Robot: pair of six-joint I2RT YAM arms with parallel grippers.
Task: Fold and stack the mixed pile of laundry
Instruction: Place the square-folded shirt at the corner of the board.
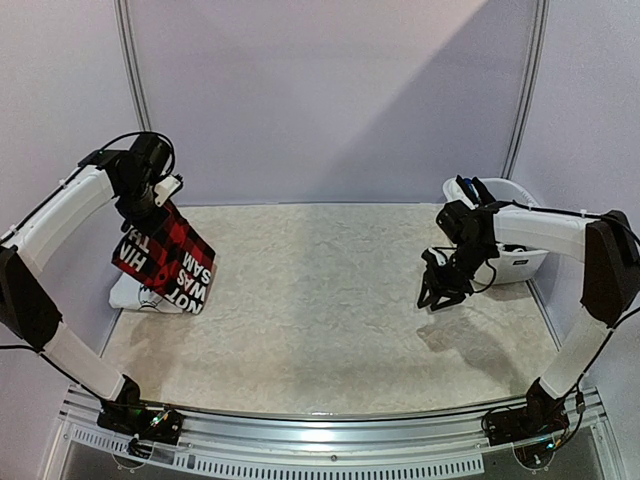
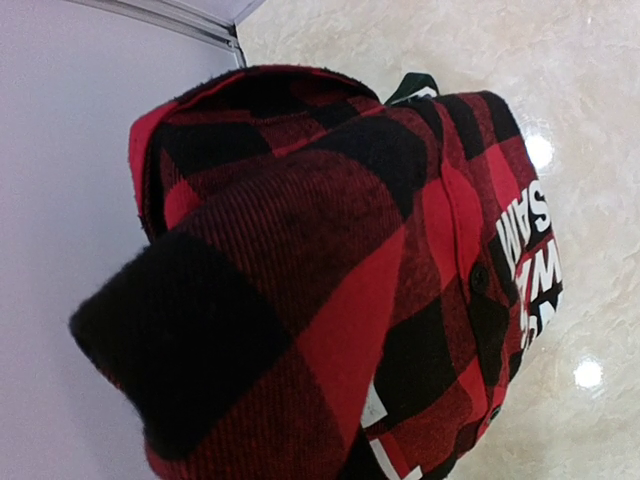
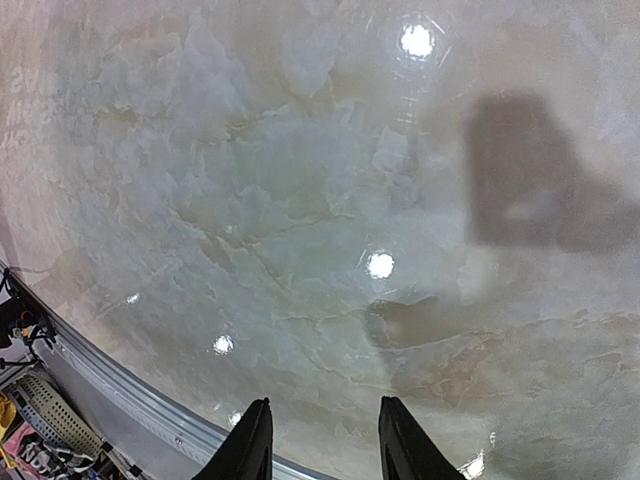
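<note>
Red-black plaid shirt [image 1: 170, 255] hangs pinched in the left hand [image 1: 158, 205] over a white garment [image 1: 133, 293], likely for stacking; right hand [image 3: 318, 440] half-spread, empty

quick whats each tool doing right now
left tool: closed, holding the red-black plaid shirt
right tool: open, holding nothing

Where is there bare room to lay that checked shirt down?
The table lies bare across its middle and near edge, between the plaid shirt over a white garment at left and the white tub at right. Those corners are crowded.
</note>
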